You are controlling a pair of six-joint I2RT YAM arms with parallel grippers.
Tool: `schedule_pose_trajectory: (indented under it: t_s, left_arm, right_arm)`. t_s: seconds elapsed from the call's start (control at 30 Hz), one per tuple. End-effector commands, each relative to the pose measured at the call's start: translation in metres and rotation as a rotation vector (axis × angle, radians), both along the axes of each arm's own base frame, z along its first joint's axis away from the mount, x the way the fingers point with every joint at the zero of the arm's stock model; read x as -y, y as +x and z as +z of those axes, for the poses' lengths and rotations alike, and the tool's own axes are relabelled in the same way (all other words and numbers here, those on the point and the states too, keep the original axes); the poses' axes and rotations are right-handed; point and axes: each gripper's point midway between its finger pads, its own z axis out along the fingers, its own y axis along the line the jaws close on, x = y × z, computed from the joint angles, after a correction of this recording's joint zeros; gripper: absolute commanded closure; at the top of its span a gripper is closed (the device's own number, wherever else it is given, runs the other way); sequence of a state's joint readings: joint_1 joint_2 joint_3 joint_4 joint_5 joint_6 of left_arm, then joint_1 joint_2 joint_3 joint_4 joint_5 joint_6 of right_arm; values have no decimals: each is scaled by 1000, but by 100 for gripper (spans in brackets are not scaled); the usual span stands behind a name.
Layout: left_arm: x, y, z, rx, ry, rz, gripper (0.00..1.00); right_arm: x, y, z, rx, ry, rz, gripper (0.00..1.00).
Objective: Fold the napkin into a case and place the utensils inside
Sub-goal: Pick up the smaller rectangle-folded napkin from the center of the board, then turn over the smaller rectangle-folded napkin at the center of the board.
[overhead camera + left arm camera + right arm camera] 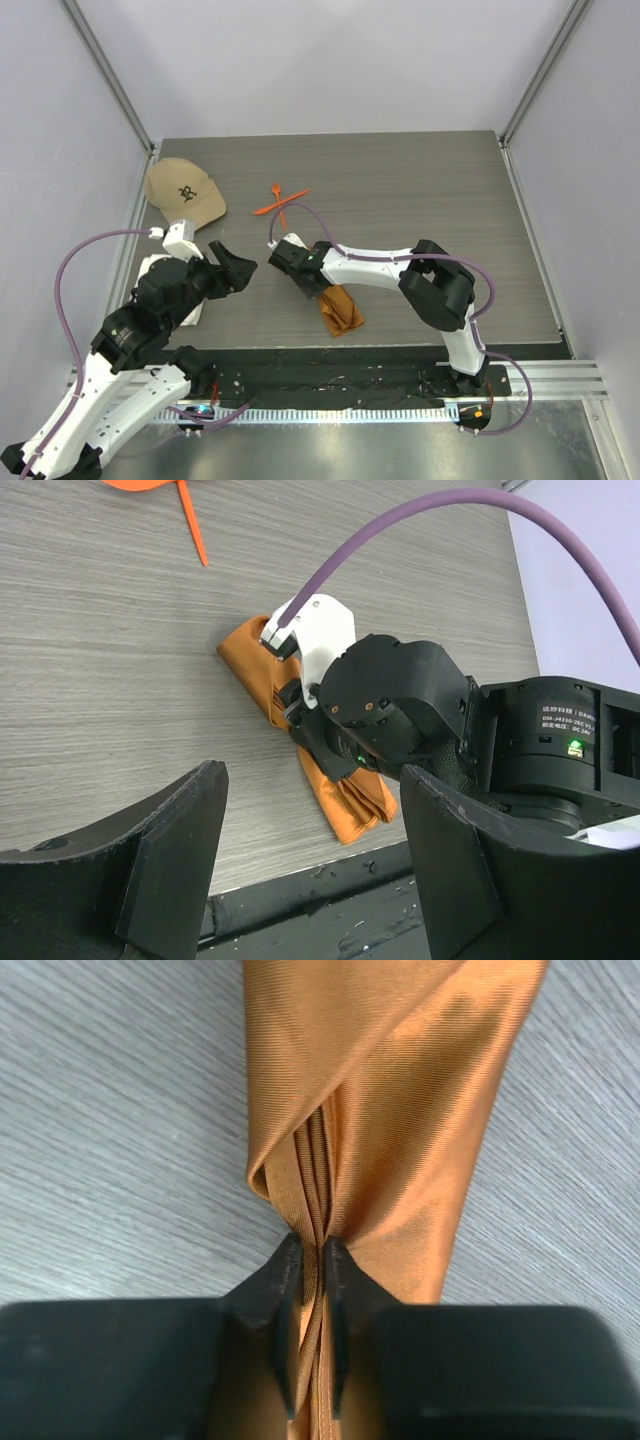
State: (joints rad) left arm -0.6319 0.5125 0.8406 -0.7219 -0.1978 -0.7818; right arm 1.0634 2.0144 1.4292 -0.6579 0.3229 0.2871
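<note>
The rust-orange napkin (pixel 341 310) lies folded into a narrow bundle near the table's front edge. In the right wrist view its layered folds (pixel 400 1110) are pinched between the two fingertips. My right gripper (pixel 322 291) (pixel 312 1250) is shut on the napkin's edge. My left gripper (pixel 235 268) (pixel 310 772) hangs open to the left of the napkin, with nothing between its fingers. In its view the napkin (pixel 350 805) is partly hidden under the right wrist. The two bright-orange utensils (pixel 280 202) (pixel 185 510) lie crossed on the table behind the napkin.
A tan cap (pixel 183 190) sits at the back left. A white towel (pixel 195 312) lies under my left arm at the left edge. The table's dark front rail (pixel 330 360) runs just below the napkin.
</note>
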Motion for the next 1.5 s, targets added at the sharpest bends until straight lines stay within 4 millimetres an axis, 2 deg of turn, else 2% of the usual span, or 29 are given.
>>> schedule_pose_trajectory:
  t_s: [0.0,0.07,0.23,0.27,0.33,0.37,0.4,0.43,0.47,0.5,0.53,0.6,0.63,0.67,0.7,0.73,0.8,0.83,0.87,0.93,1.03,1.07,1.1,1.13,1.17,1.23,1.27,1.3,1.47]
  left_arm:
    - [1,1,6,14,-4,-9,27]
    - [3,2,6,11,-1,-11,26]
    - [7,5,5,5,1,-20,27]
    - [7,5,5,5,1,-23,27]
    - [8,6,4,2,3,-25,27]
    - [9,6,3,-2,5,-25,27]
    - [9,6,2,-4,5,-28,27]
    - [10,7,2,-4,5,-27,27]
    - [11,7,2,-3,3,-30,27]
    - [13,8,-2,-12,6,-37,27]
    - [15,9,-1,-10,1,-40,27]
    - [20,10,-4,-20,-7,-58,27]
    - [22,11,-4,-21,-11,-64,27]
    - [26,13,-6,-30,-13,-71,27]
    - [29,14,-9,-37,-17,-78,28]
    - [31,14,-10,-43,-20,-86,28]
    - [37,17,-11,-49,-23,-100,28]
    - [38,18,-12,-53,-24,-105,28]
    - [41,20,-15,-61,-19,-110,28]
    - [43,21,-17,-69,-10,-119,28]
    - [47,25,-20,-81,1,-127,28]
    - [48,25,-21,-85,4,-130,28]
    - [50,27,-22,-85,3,-132,28]
    - [51,28,-23,-86,5,-132,28]
    - [51,30,-22,-84,3,-131,28]
    - [53,33,-25,-89,9,-128,28]
    - [54,34,-27,-94,12,-131,29]
    - [55,35,-28,-97,13,-132,29]
    - [59,42,-32,-106,30,-134,29]
  right_arm:
    - [0,7,9,47,1,-37,89]
    - [-2,11,16,64,14,-48,98]
    - [-9,20,40,81,109,-94,99]
    - [-9,27,54,103,152,-115,99]
    - [-6,28,59,70,219,-146,99]
    - [-11,33,81,92,311,-156,99]
    - [-5,43,85,88,353,-193,99]
    - [-4,38,86,40,409,-202,99]
    - [-7,45,95,51,471,-214,99]
    - [0,55,110,60,530,-236,99]
    - [1,52,107,23,564,-231,99]
    - [-2,61,125,6,698,-229,99]
    - [12,71,117,-17,733,-271,99]
    - [0,74,131,-45,860,-234,99]
    - [0,79,133,-54,913,-235,99]
    - [7,95,136,-42,993,-233,99]
    - [3,95,141,-120,1113,-216,99]
    - [9,99,128,-149,1148,-234,99]
    - [4,106,148,-151,1266,-200,99]
    - [3,116,148,-154,1355,-182,99]
    - [17,129,154,-187,1487,-192,99]
    - [26,138,141,-226,1511,-255,99]
    - [29,136,140,-258,1537,-250,99]
    - [33,138,147,-229,1593,-211,99]
    - [42,145,134,-249,1616,-249,99]
    - [47,146,134,-290,1675,-247,99]
    - [55,152,124,-293,1690,-279,99]
    - [58,153,123,-296,1705,-280,99]
    - [73,165,96,-286,1662,-368,99]
